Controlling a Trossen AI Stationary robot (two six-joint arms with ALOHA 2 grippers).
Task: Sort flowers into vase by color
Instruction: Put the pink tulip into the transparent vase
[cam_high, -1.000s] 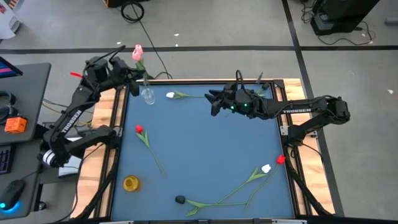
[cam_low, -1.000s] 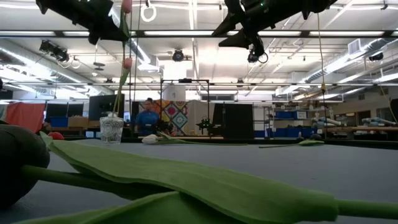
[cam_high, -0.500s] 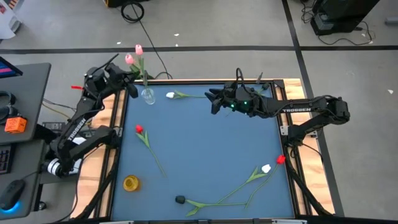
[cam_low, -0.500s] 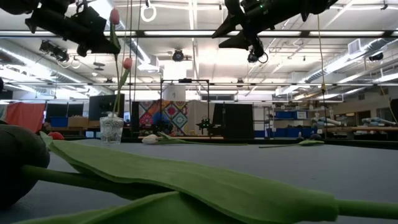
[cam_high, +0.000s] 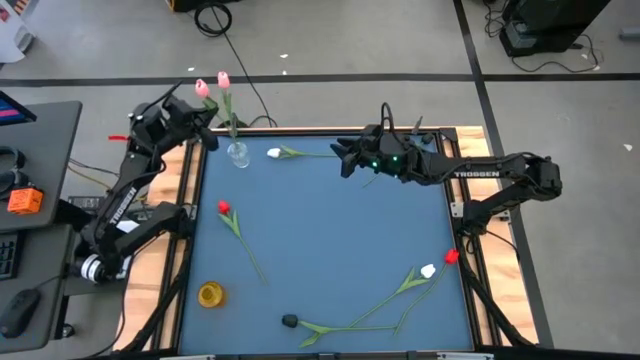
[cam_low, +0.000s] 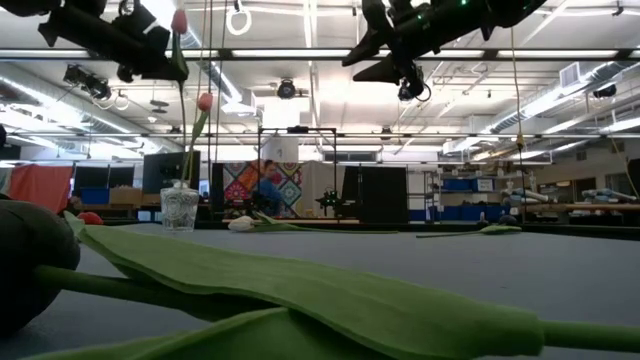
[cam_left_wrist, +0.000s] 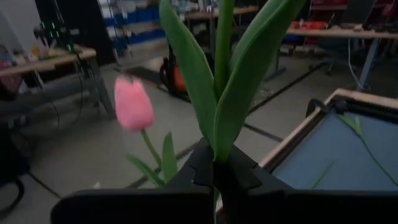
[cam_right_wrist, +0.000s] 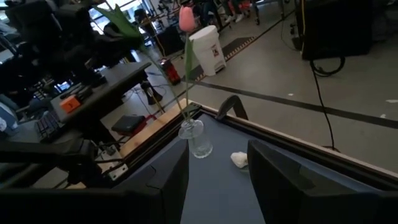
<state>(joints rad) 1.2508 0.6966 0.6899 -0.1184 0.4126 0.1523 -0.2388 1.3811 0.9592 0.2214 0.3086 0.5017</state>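
Note:
My left gripper (cam_high: 196, 112) is high over the table's far-left corner, shut on a pink tulip whose head (cam_high: 201, 87) stands above it. In the low view the tulip's stem (cam_low: 183, 120) runs down to the glass vase (cam_low: 180, 210); whether its end is inside I cannot tell. A second pink tulip (cam_high: 223, 79) stands with its stem in this vase (cam_high: 238, 154). My right gripper (cam_high: 340, 160) hovers open over the far middle of the table, with a white tulip (cam_high: 274, 153) lying on the table between it and the vase. My left gripper pinches the pink tulip between its two fingers at the stem where the leaves begin (cam_left_wrist: 217, 163). The fingers lie across the stem. The tulip stands about upright, with leaves and head above the fingers and the stem hanging below them.
A red tulip (cam_high: 224, 207) lies on the table's left part. A white tulip (cam_high: 428, 271) and a red one (cam_high: 451, 256) lie near the right edge, their stems reaching toward the near edge. A yellow round object (cam_high: 211, 294) and a dark bud (cam_high: 289, 321) sit near the near edge.
My left gripper has moved toward the table's left edge, carrying the pink tulip. In the low view the tulip's head has swung left, while its lower stem has stayed at the vase.

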